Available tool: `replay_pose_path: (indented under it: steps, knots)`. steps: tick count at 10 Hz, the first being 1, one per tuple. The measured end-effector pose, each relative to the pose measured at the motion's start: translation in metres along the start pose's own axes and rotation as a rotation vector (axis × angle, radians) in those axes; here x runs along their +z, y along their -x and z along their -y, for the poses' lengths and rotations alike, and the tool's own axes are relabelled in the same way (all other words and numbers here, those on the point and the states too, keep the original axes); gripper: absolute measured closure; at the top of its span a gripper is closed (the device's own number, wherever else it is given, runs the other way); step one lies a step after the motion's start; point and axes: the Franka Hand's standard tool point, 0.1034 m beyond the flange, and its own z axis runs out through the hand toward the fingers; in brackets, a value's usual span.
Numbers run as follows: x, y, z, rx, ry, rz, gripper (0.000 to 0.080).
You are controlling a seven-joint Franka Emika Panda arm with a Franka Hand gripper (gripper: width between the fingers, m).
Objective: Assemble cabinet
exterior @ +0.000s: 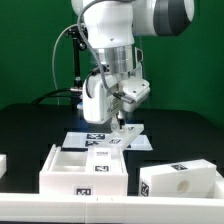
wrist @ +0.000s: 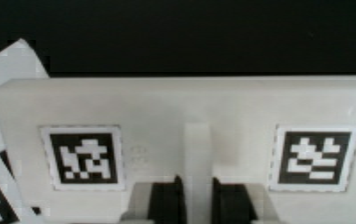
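A white cabinet panel (wrist: 193,110) fills the wrist view. It carries two square tags, and a narrow raised rib runs down its middle. My gripper (wrist: 196,205) is shut on that rib, with one dark finger (wrist: 157,205) on each side of it. In the exterior view my gripper (exterior: 119,122) points straight down at the panel (exterior: 130,137), low over the table. An open white cabinet box (exterior: 60,172) lies in front of it. Another white cabinet block (exterior: 185,182) with a tag and a hole sits at the exterior view's right.
The marker board (exterior: 85,138) lies flat on the black table just behind the open box, and its edge shows beside the panel (wrist: 1,90). A small white piece (exterior: 3,163) sits at the exterior view's left edge. A green wall stands behind the arm.
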Motion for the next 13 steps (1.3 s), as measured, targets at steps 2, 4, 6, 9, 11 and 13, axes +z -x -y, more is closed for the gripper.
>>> replay_pose_path:
  steps: [2,4,6,9,11,13]
  knots:
    - [0.002,-0.002,-0.014,-0.029,0.01,0.002,0.0735]
    - [-0.003,-0.005,-0.018,-0.1,0.015,0.021,0.0735]
    - [-0.006,-0.012,-0.016,-0.124,0.014,0.024,0.0735]
    - [-0.005,-0.012,-0.017,-0.257,0.015,0.023,0.0735]
    - [-0.009,-0.019,-0.017,-0.295,0.028,0.041,0.0735]
    - [-0.031,-0.032,-0.009,-0.263,0.013,0.092,0.0735]
